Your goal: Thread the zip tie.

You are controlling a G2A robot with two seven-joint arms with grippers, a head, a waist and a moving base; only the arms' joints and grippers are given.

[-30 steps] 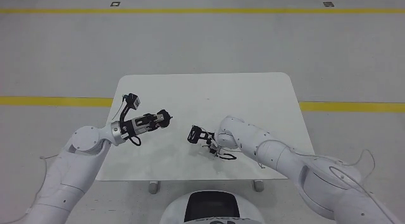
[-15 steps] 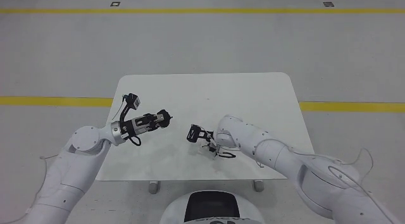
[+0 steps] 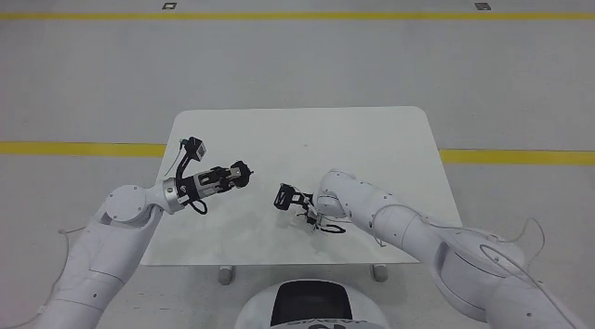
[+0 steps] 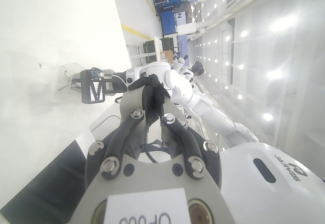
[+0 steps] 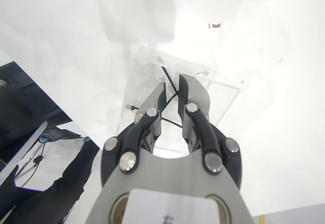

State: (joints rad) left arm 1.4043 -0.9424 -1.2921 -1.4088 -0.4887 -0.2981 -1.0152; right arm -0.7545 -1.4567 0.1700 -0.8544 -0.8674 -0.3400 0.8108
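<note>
Several thin black zip ties (image 5: 169, 83) lie crossed inside a small clear box (image 5: 223, 98) on the white table (image 3: 372, 143). My right gripper (image 5: 172, 94) points down into the box, open, with one zip tie passing between its fingers (image 5: 184, 94). From above, the right gripper (image 3: 311, 219) is near the table's front edge, and the left wrist view shows the clear box (image 4: 72, 69) under it. My left gripper (image 4: 151, 88) is shut and held above the table, left of the box and pointing level to the right. Something black sticks out at its tips; I cannot tell what. From above, the left gripper (image 3: 240, 174) is left of centre.
The table's front edge (image 5: 50, 100) runs close beside the box. The back and right half of the tabletop (image 3: 390, 134) are bare white surface. A few small dark specks (image 5: 215, 25) mark the table beyond the box.
My right gripper has edged slightly to the left over the box. The left arm has not moved.
</note>
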